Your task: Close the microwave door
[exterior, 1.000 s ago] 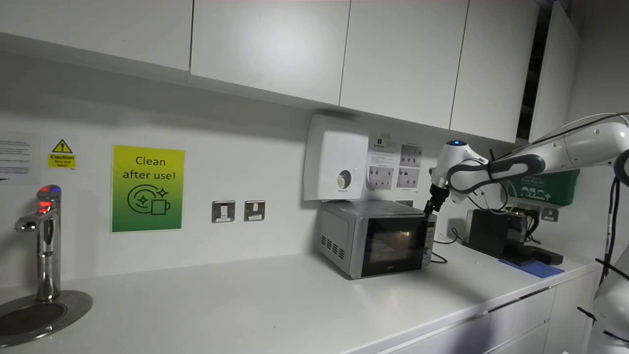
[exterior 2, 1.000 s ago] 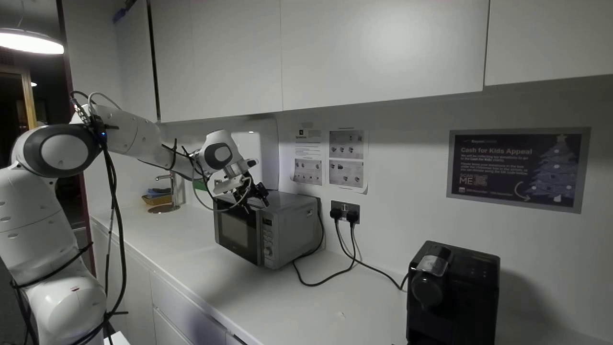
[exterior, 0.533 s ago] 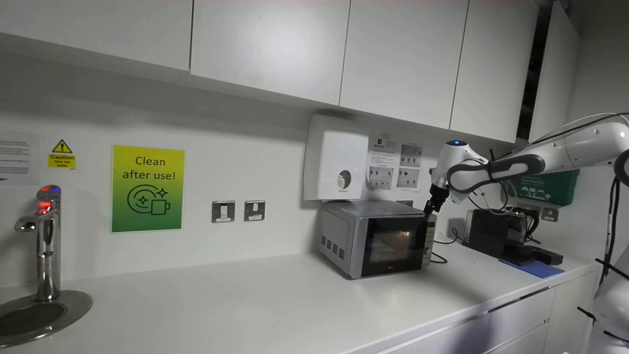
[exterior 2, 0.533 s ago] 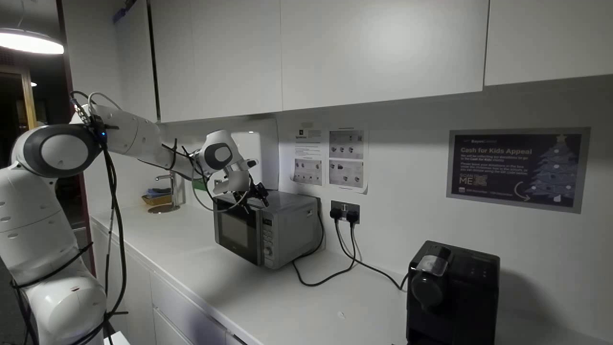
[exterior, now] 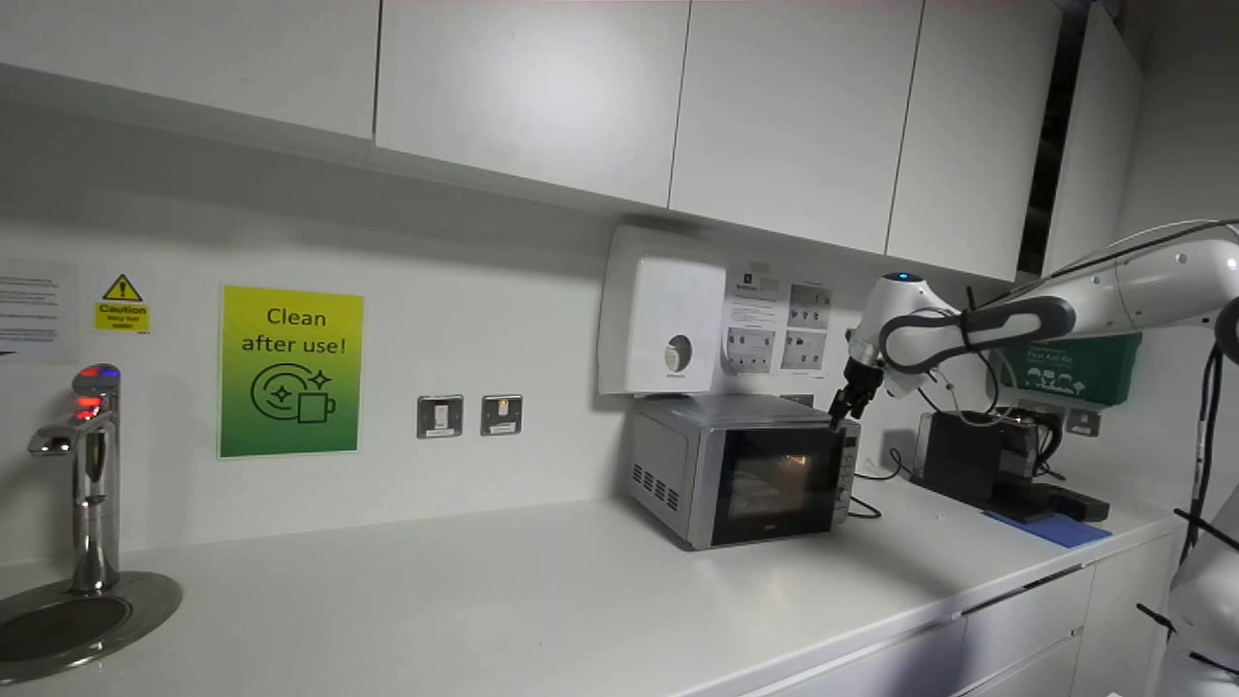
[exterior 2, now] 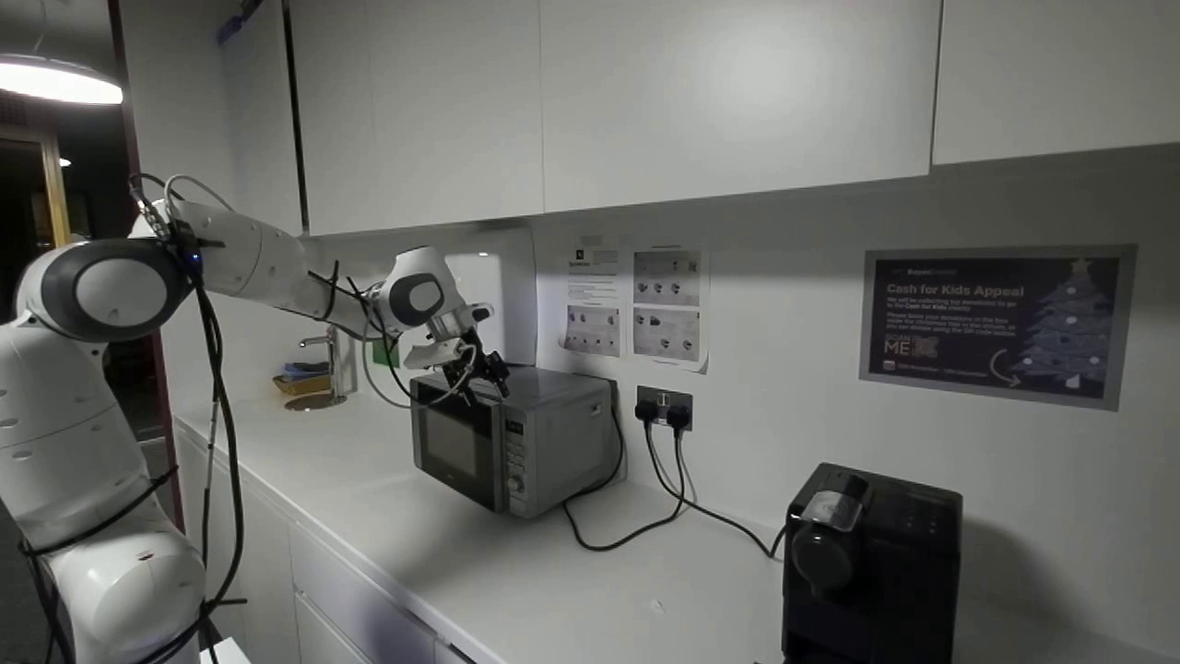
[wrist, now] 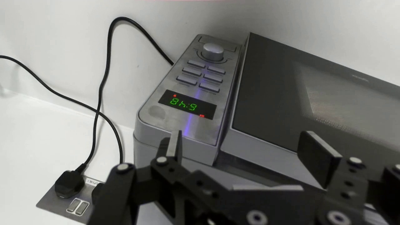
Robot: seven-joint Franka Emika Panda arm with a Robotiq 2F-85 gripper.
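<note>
The silver-grey microwave (exterior: pixel 668 450) stands on the counter; it also shows in an exterior view (exterior 2: pixel 576 443) and, upside down, in the wrist view (wrist: pixel 150 128). Its dark-glass door (exterior: pixel 728 489) shows in both exterior views (exterior 2: pixel 449 441) and at the right of the wrist view (wrist: pixel 268 90). The wrist view shows a narrow gap between door and body along the top edge; the door stands slightly ajar. A warm light glows inside. My gripper (wrist: pixel 244 137) is open and empty at the door's top corner beside the control panel, in both exterior views (exterior: pixel 836 418) (exterior 2: pixel 487 393). Contact cannot be told.
A white dispenser (exterior: pixel 668 319) hangs above the microwave. Cupboards (exterior: pixel 794 116) overhang the counter (exterior: pixel 465 590). A black coffee machine (exterior 2: pixel 871 563) stands beside it. Black cables (exterior 2: pixel 636 535) run to a wall socket (exterior 2: pixel 664 406). A tap (exterior: pixel 95 484) is at the far end.
My gripper has shifted slightly to the left in both exterior views within the last half second. The microwave and its door look unchanged.
</note>
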